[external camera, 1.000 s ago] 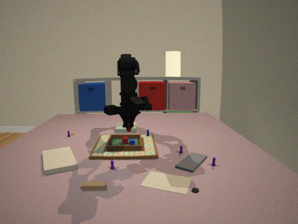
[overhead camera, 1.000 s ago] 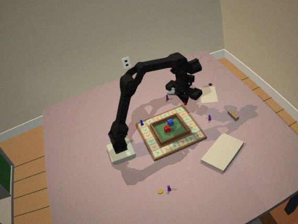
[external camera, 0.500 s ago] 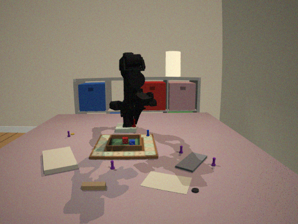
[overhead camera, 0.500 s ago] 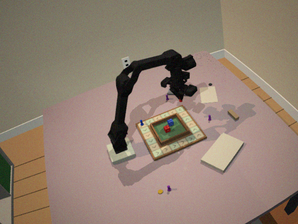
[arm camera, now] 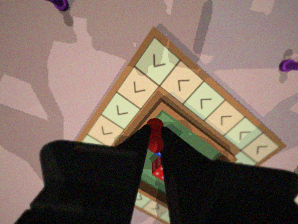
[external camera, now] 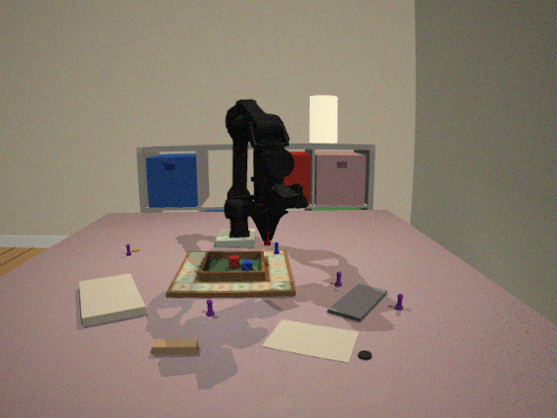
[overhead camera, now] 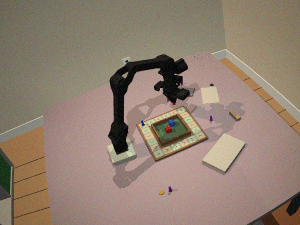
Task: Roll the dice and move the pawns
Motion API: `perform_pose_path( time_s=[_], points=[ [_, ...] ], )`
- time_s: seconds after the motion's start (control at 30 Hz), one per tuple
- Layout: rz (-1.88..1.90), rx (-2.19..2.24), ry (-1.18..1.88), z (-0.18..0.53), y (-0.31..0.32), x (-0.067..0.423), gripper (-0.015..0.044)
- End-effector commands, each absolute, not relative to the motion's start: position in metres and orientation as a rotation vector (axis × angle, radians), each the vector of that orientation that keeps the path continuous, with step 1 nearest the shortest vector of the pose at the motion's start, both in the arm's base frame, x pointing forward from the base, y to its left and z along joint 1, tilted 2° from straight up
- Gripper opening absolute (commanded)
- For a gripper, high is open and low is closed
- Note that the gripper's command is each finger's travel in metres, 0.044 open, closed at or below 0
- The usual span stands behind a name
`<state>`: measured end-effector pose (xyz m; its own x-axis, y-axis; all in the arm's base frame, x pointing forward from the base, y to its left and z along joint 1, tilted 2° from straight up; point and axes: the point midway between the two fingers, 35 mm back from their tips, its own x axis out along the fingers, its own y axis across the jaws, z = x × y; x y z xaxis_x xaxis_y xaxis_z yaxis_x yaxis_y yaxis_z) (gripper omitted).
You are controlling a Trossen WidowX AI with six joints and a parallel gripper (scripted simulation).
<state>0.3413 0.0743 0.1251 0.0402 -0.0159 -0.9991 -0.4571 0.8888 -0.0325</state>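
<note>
My gripper [overhead camera: 173,101] [external camera: 267,238] [arm camera: 155,130] is shut on the red pawn [overhead camera: 173,103] [external camera: 267,242] [arm camera: 156,136] and holds it in the air above the board [overhead camera: 156,159] [external camera: 230,294] [arm camera: 154,31]. The red die [overhead camera: 168,129] [external camera: 234,262] [arm camera: 158,173] and the blue die [overhead camera: 171,122] [external camera: 247,265] lie in the tray [overhead camera: 176,139] [external camera: 232,276]. In the wrist view the fingers hide much of the tray, and only a sliver of the blue die shows. The blue pawn [overhead camera: 142,123] [external camera: 277,248] stands upright on a corner square of the board.
Purple pawns [overhead camera: 211,118] [overhead camera: 170,188] [external camera: 400,302] [external camera: 338,278] stand around the board. A cream book [overhead camera: 223,153] [external camera: 111,299], a wooden block [overhead camera: 235,115] [external camera: 175,347], a paper sheet [overhead camera: 210,95] [external camera: 313,340], a grey slab [external camera: 358,302], a black disc [overhead camera: 211,84] [external camera: 364,355] and a yellow disc [overhead camera: 161,192] lie on the table.
</note>
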Motion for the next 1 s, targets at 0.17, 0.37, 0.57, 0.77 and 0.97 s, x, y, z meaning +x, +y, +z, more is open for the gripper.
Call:
perform_pose_path(
  time_s=[0.17, 0.37, 0.57, 0.77, 0.97],
  points=[
    [0.352, -0.387, 1.511, 0.104, 0.091, 0.319, 0.0000],
    [0.352, -0.389, 1.511, 0.090, 0.101, 0.302, 0.0000],
    [0.352, -0.389, 1.511, 0.082, 0.103, 0.298, 0.0000],
    [0.352, -0.389, 1.511, 0.058, 0.103, 0.299, 0.0000],
    [0.352, -0.389, 1.511, 0.051, 0.103, 0.299, 0.0000]
  ],
)
